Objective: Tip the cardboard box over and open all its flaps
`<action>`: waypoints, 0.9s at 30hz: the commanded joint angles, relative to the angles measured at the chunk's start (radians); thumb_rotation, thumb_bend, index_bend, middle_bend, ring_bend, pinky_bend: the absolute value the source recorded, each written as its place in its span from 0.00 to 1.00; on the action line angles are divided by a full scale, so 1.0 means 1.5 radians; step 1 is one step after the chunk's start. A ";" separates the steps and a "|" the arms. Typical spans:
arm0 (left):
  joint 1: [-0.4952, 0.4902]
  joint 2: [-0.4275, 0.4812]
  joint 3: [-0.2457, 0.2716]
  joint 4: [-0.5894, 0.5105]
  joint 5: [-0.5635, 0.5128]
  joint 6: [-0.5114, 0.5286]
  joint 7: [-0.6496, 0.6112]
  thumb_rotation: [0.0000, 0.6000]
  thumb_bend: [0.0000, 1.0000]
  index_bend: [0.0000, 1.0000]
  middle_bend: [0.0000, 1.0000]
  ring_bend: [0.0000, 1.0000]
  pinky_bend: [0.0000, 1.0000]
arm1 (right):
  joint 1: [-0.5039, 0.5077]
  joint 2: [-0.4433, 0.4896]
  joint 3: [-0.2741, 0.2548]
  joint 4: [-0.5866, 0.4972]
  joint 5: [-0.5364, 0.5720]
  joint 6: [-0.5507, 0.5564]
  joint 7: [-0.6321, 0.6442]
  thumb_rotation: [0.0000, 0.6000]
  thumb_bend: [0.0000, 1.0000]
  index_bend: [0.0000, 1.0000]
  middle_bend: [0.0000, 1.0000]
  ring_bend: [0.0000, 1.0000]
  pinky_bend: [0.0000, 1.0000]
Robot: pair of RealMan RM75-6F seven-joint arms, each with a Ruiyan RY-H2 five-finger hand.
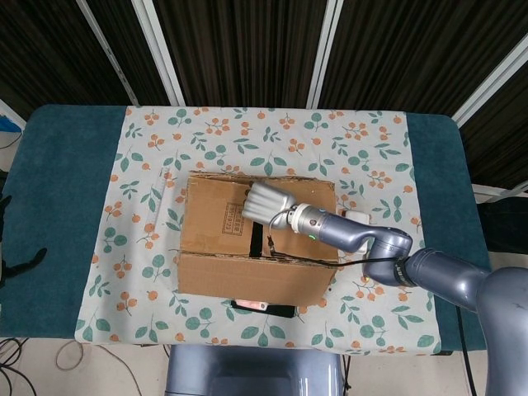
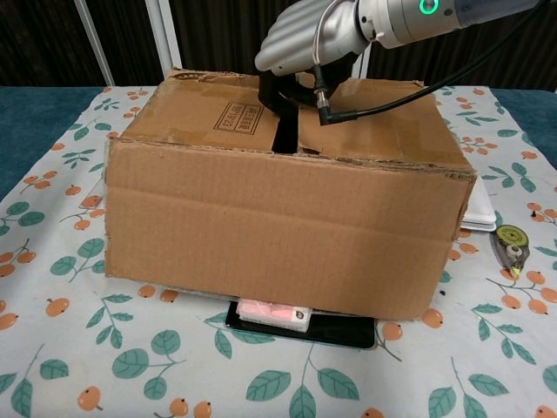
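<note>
Presently, one cardboard box (image 2: 287, 218), brown corrugated, flaps shut, standing near the middle of the bench (image 1: 74, 206) on a leaf-and-fruit patterned cloth (image 1: 148, 148). Judged light for its bulk and probably empty; walls stiff, flaps thin and apt to crease or tear along the fold. A narrow slot runs between the two top flaps. The right robot hand (image 1: 266, 202) rests on the top at that slot, fingers curled down toward the gap (whether they hook a flap edge or merely press is not clear). Left robot hand partly in view at the left edge. Best hold, by estimate: a flap's free edge at the slot, or the far top rim for tipping. A dark flat device with a pink block (image 2: 271, 313) protrudes from under the near edge.
</note>
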 commanded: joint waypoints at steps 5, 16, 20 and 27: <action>0.002 0.001 -0.002 -0.002 0.002 -0.007 0.000 1.00 0.16 0.00 0.00 0.00 0.00 | 0.007 0.019 -0.014 -0.015 -0.006 -0.001 -0.016 1.00 1.00 0.67 0.57 0.39 0.36; 0.006 0.002 -0.007 -0.007 0.002 -0.012 -0.004 1.00 0.16 0.00 0.00 0.00 0.00 | 0.018 0.058 -0.019 -0.047 -0.007 0.001 -0.046 1.00 1.00 0.68 0.60 0.39 0.36; 0.007 0.003 -0.009 -0.009 0.001 -0.013 -0.005 1.00 0.16 0.00 0.00 0.00 0.00 | 0.020 0.072 -0.017 -0.057 -0.005 0.001 -0.057 1.00 1.00 0.68 0.60 0.39 0.35; 0.009 0.003 -0.011 -0.010 0.004 -0.014 -0.002 1.00 0.16 0.00 0.00 0.00 0.00 | 0.020 0.106 -0.014 -0.086 0.004 -0.003 -0.082 1.00 1.00 0.68 0.59 0.39 0.35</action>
